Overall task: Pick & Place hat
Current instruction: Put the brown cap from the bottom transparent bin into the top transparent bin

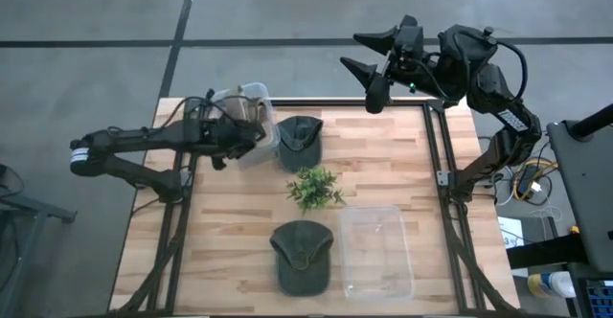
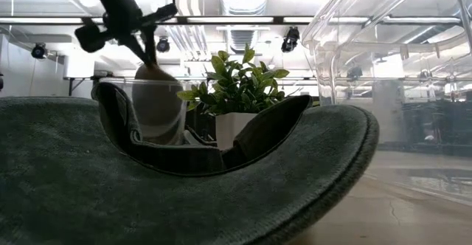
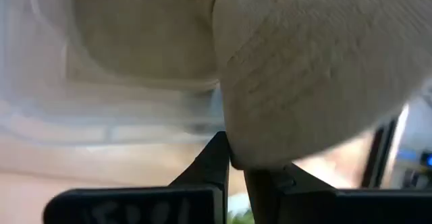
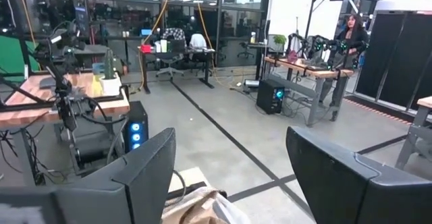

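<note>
A beige hat (image 1: 251, 110) sits in a clear bin (image 1: 257, 92) at the table's far left. My left gripper (image 1: 237, 134) reaches over that bin and is shut on the hat. In the low view the beige hat (image 2: 156, 90) shows behind the bin's wall below the left gripper (image 2: 147, 49). Two dark green hats lie flat on the wood, one beside the bin (image 1: 300, 141) and one near the front edge (image 1: 302, 256). My right gripper (image 1: 360, 56) is open, raised above the table's far edge, touching nothing. My left gripper (image 3: 236, 160) pinches the beige hat's lower edge (image 3: 256, 158) between its two fingers. The hat's rounded cloth body (image 3: 304, 69) bulges out beyond the fingertips. It hangs inside the clear bin (image 3: 101, 116). Whether it touches the bin floor, I cannot tell.
A small potted plant (image 1: 314, 187) stands mid-table between the two green hats. A second clear bin (image 1: 376, 251) sits at the near right. The near green hat (image 2: 184, 178) fills the low view's foreground. Black frame rails run along both table sides.
</note>
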You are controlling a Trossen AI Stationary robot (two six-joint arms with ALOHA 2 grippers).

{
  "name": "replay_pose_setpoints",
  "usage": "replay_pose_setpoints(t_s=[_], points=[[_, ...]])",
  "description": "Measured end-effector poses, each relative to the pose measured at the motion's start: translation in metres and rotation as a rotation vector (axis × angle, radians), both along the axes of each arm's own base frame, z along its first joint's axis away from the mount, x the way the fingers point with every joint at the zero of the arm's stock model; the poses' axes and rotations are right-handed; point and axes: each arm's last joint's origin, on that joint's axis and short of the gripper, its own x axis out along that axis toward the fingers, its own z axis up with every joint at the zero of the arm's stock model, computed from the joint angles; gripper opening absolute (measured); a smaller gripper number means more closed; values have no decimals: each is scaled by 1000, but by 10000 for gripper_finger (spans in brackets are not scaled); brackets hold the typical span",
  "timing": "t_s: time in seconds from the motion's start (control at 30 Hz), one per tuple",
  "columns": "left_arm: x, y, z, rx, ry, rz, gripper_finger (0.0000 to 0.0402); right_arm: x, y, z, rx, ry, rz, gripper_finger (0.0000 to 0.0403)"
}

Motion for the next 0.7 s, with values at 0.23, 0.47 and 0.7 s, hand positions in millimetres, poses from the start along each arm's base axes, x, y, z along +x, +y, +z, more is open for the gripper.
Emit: replay_pose_setpoints(t_s=[0.23,0.47,0.7], points=[[-1,-3,-7,-37,29,-99,37,0,0,-3,23,22,1,274],[-13,-5,12,44,4,-200,38,0,0,-4,32,26,0,275],[-32,-9,21,67,-13,-211,41,1,0,-7,39,57,-1,278]])
